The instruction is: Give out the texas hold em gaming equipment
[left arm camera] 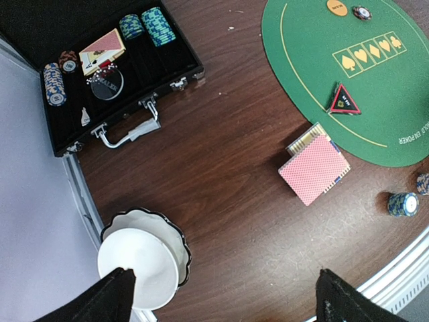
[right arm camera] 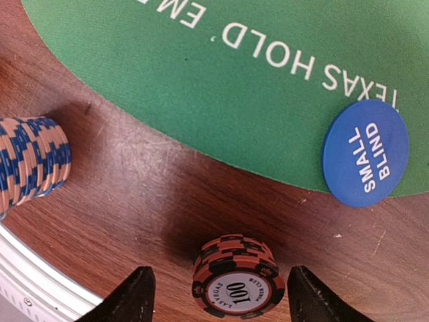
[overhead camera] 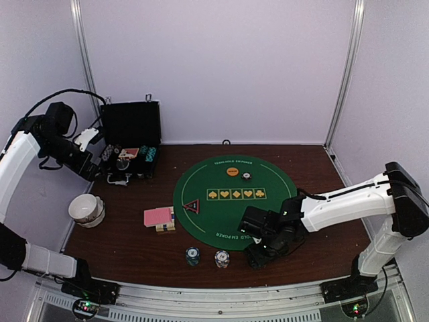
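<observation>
Widely spread right pincer (right arm camera: 221,298), flanking brown-red chips (right arm camera: 236,272)

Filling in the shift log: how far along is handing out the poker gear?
Partly done. Already out: orange disc and triangle marker on the green mat, Small Blind disc at its edge, card deck beside it, two chip stacks in front. In hand: the open right gripper straddles a 100 chip stack, not gripped. Remaining: teal chip stacks and cards sit in the case; the left gripper is open, holding nothing.
</observation>
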